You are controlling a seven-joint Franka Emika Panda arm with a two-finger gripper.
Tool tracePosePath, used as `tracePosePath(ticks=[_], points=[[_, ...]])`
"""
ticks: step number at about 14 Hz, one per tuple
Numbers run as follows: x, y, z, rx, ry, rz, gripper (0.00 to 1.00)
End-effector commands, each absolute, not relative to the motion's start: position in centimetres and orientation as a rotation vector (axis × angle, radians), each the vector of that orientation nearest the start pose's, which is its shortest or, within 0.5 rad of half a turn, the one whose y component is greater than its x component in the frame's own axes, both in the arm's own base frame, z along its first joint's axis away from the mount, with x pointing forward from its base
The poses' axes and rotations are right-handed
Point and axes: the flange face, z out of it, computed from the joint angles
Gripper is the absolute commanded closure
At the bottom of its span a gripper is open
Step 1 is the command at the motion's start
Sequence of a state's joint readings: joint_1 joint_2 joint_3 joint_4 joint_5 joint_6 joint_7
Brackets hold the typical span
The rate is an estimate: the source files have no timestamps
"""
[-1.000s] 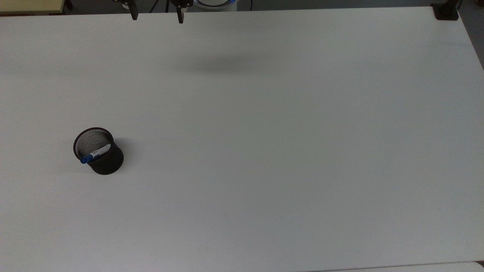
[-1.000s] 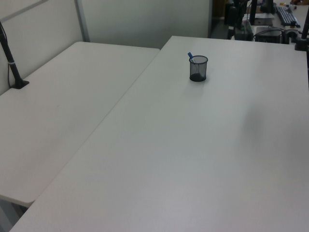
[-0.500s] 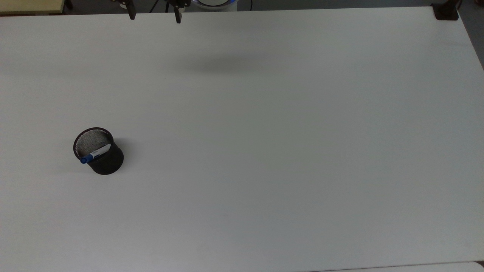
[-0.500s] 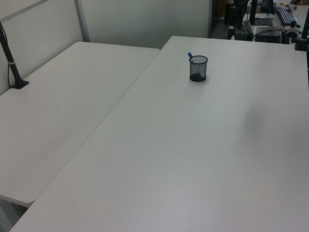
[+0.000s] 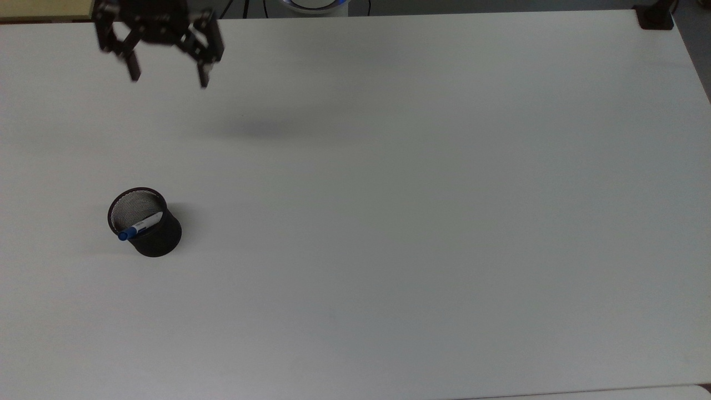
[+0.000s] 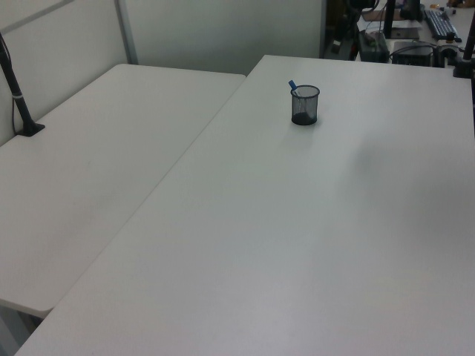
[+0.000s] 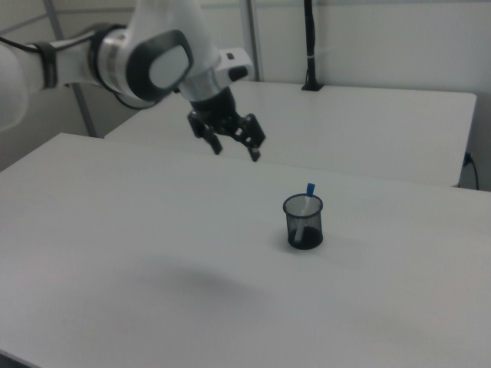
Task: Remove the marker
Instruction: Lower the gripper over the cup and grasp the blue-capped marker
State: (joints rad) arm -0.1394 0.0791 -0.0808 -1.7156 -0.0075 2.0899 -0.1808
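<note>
The marker (image 5: pixel 140 226), white with a blue cap, leans inside a black mesh cup (image 5: pixel 150 233) on the white table at the top view's left. The left view shows the cup (image 6: pixel 304 106) with the marker's blue tip (image 6: pixel 292 85) poking above its rim. In the right view the marker (image 7: pixel 308 195) stands in the cup (image 7: pixel 303 221). My gripper (image 5: pixel 168 78) hangs open in the air, well above and beyond the cup, toward the top view's upper left. In the right view my gripper (image 7: pixel 235 152) is up and to the left of the cup, holding nothing.
The white table (image 5: pixel 389 222) stretches wide around the cup. A second white table (image 6: pixel 96 163) adjoins it on the left view's left, with a black post (image 6: pixel 18 96) on it. A black clamp (image 5: pixel 654 16) sits at the top view's upper right corner.
My gripper has come down and to the top view's left, from the table's far edge toward the cup's side. Its shadow shifted left too. Cup and marker have not moved.
</note>
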Motion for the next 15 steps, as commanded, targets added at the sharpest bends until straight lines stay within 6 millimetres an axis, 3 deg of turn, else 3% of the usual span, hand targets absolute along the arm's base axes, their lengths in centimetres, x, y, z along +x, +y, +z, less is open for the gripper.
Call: tracePosePath(ticks=[1, 4, 6, 12, 15], points=[[63.7, -15.5, 52.2, -3.195, 0.087, -0.680, 0.00], [67.2, -16.6, 47.6, -3.131, 0.204, -0.986, 0.00], [68.2, -17.3, 45.4, -3.099, 0.230, -1.114, 0.00], [68.9, -18.2, 41.0, -3.118, 0.215, -1.106, 0.01], [69.1, -18.3, 40.3, -3.099, 0.210, -1.179, 0.09]])
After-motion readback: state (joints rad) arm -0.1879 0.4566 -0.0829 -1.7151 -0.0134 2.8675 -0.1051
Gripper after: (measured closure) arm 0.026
